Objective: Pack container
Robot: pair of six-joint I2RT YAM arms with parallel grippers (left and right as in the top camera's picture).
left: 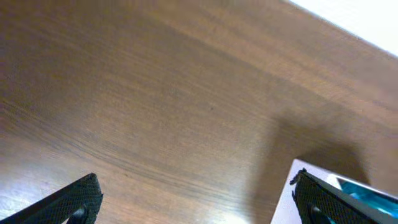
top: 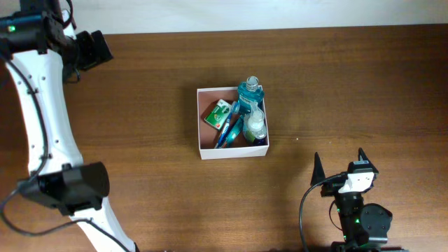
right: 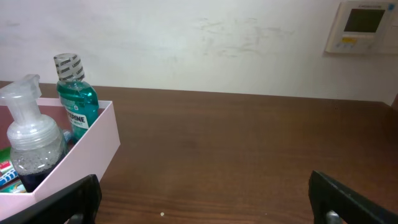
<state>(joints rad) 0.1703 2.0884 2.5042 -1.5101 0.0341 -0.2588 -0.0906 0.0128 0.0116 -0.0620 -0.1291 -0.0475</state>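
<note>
Several toiletries fill the container [top: 234, 152] at the middle of the table [top: 140, 105] in the overhead view. Among them are a mouthwash bottle [top: 250, 94], a pump bottle [top: 256, 124] and a green packet [top: 218, 112]. Nothing lies outside it, so packing looks finished. The left gripper [top: 91, 49] is far left and the right gripper [top: 339, 159] near right, both well apart from the box.

Left wrist view: the jaws are spread wide and hold nothing, and the container's corner [left: 286, 193] shows at the right.

Right wrist view: the jaws gape and hold nothing. The container [right: 81, 155] sits left, with both bottles upright. Probably the next move calls only for staying clear.
</note>
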